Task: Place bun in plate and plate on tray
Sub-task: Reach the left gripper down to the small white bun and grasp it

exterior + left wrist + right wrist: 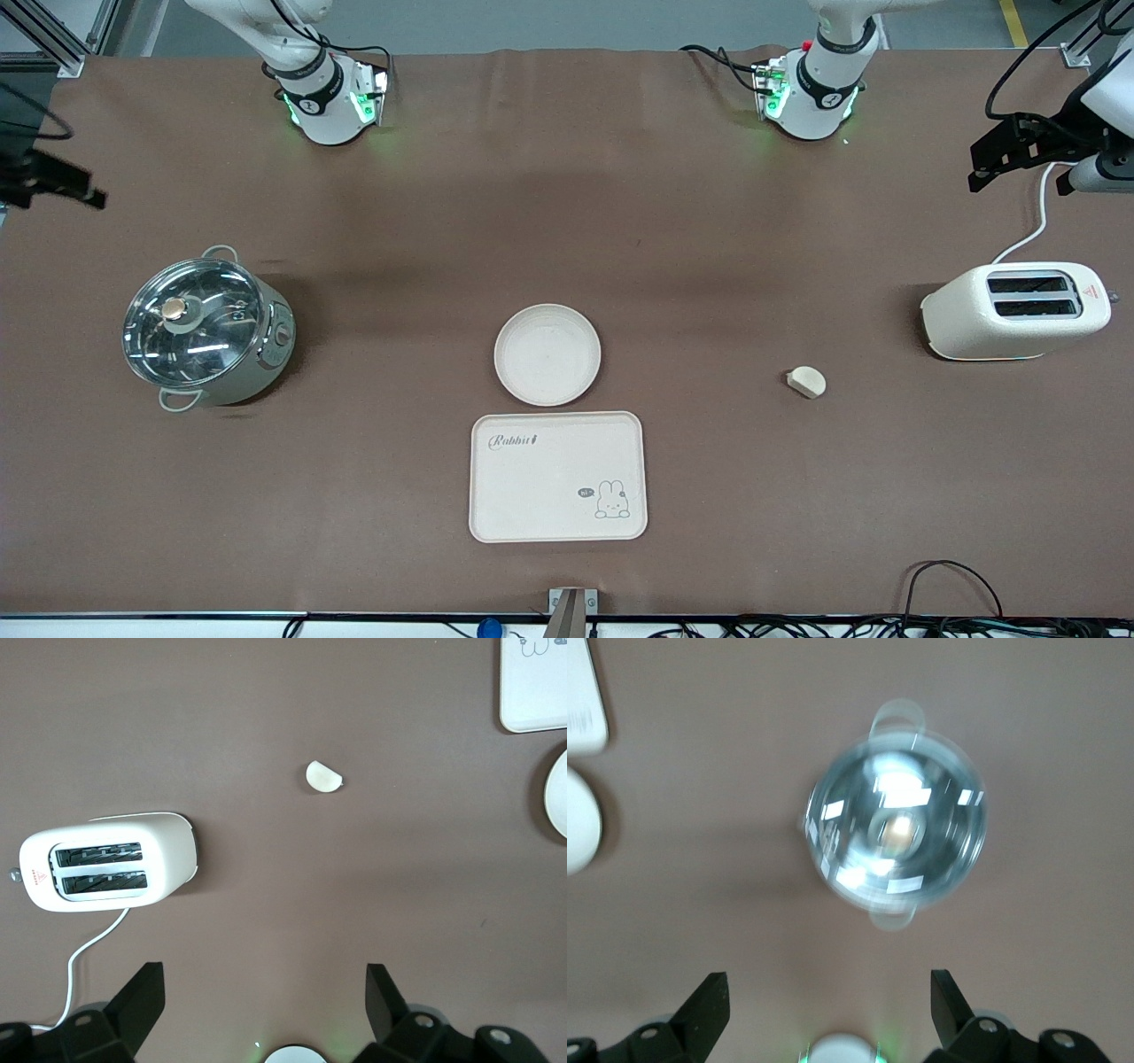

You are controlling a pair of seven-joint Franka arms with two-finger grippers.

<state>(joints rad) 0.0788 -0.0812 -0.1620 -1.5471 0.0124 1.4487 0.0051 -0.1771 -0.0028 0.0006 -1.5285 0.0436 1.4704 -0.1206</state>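
Note:
The bun [806, 382] lies alone on the brown table, toward the left arm's end, beside the toaster. It also shows in the left wrist view [323, 777]. The round plate [547, 354] is empty and sits just farther from the front camera than the rabbit-printed tray [557, 476], with a small gap between them. My left gripper [266, 979] is open and empty, held high over the table near the toaster. My right gripper [830, 988] is open and empty, held high over the table near the pot.
A white toaster [1016, 310] with its cord stands at the left arm's end. A steel pot with a glass lid [204, 328] stands at the right arm's end, blurred in the right wrist view [893, 835].

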